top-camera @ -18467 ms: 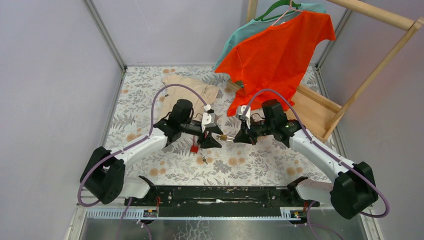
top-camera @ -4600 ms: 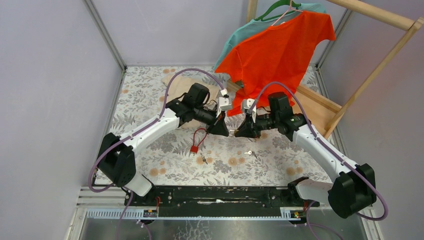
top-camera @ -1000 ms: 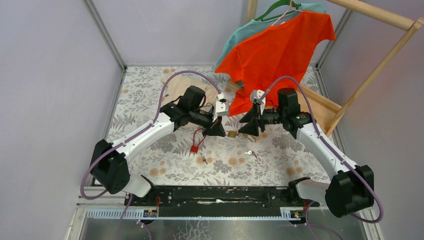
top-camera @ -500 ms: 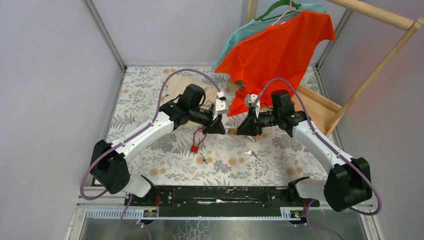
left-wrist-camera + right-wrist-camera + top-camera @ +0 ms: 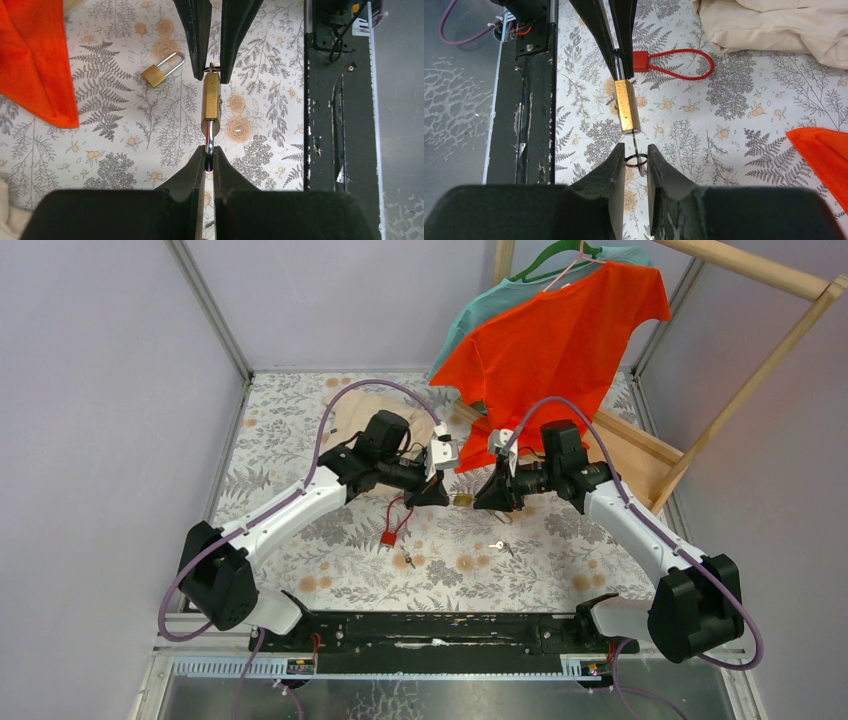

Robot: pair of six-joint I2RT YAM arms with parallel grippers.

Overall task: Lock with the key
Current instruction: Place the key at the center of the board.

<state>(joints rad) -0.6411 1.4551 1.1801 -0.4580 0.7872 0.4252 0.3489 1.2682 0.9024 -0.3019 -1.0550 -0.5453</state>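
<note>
A small brass padlock (image 5: 210,97) hangs in the air between the two arms (image 5: 463,500). My left gripper (image 5: 209,150) is shut on its steel shackle (image 5: 210,140). A key (image 5: 635,144) sticks out of the padlock's (image 5: 626,105) bottom end, with a wire ring (image 5: 636,160) through its head. My right gripper (image 5: 636,152) is closed on that ring, which touches both pads; the key blade stands edge-on between them. In the top view the left gripper (image 5: 447,498) and right gripper (image 5: 478,500) meet tip to tip over the flowered table.
A second brass padlock (image 5: 160,72) lies on the table. A red cable seal (image 5: 674,62), a loose key (image 5: 497,545) and a beige cloth (image 5: 774,25) also lie there. Orange and teal shirts (image 5: 560,340) hang from a wooden rack (image 5: 700,450) at the back right.
My right gripper has moved left up to the padlock's bottom end and narrowed its jaws onto the key's ring. The left gripper has kept its hold and barely moved.
</note>
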